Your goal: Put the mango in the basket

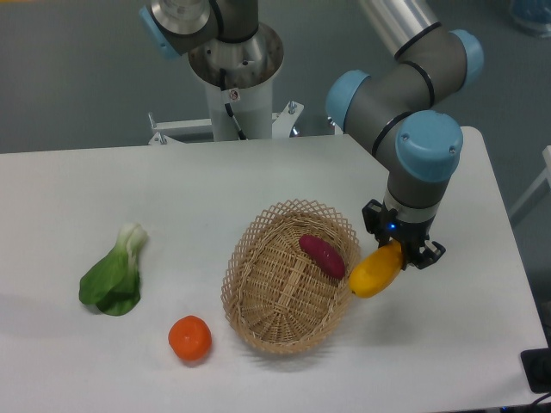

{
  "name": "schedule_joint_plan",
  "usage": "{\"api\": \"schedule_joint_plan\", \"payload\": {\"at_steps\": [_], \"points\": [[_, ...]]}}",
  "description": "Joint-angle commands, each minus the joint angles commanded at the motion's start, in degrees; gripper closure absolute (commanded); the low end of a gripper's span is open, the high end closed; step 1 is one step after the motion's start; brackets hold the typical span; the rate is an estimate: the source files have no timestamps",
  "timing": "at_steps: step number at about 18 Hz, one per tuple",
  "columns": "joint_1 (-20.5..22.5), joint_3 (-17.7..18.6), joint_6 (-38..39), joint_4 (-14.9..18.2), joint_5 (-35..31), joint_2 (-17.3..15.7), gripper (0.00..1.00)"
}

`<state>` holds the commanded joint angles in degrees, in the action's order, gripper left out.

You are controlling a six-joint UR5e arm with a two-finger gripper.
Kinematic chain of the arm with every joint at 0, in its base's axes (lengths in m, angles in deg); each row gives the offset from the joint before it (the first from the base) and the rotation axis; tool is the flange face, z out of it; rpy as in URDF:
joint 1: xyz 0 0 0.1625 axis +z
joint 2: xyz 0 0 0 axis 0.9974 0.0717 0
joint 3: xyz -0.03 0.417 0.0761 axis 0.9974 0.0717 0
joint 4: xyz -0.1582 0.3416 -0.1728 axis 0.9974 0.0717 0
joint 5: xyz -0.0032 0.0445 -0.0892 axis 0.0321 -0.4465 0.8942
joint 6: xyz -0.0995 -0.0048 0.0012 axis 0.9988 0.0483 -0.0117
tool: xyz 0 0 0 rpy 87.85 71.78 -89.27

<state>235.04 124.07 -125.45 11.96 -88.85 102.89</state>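
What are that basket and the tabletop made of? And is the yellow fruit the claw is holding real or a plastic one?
The basket looks like woven wicker, light tan and matte, with visible strands and an open lattice rim. The tabletop appears to be a smooth white board, maybe laminate; its flat, even surface leaves that open. The mango in the gripper is smooth, evenly yellow-orange and slightly shiny. It could be plastic, but this view cannot settle that.

Silver arm (405,26), blue joint caps, black claw (398,245)

mango (375,272) in fingers (428,255) beside basket (258,318)
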Motion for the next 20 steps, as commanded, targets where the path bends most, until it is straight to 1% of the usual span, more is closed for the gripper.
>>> {"api": "schedule_joint_plan", "payload": {"at_steps": [3,5,9,13,15,18,19,20], "points": [[-0.44,5.27,-0.09,-0.96,0.09,-2.02,0.69],[-1.57,7.82,-0.09,-2.11,-0.09,-3.08,0.69],[-5.00,9.59,0.35,-2.73,-0.44,-3.52,0.66],[-8.61,10.91,2.72,-3.51,-0.53,-3.52,0.63],[-10.10,12.22,3.77,-5.61,-0.70,-3.52,0.62],[-12.56,14.16,8.60,-11.76,-0.79,-2.82,0.61],[-13.09,14.51,9.74,-13.43,-0.79,-2.64,0.58],[-13.53,14.69,10.02,-14.32,-0.79,-2.47,0.56]]}}
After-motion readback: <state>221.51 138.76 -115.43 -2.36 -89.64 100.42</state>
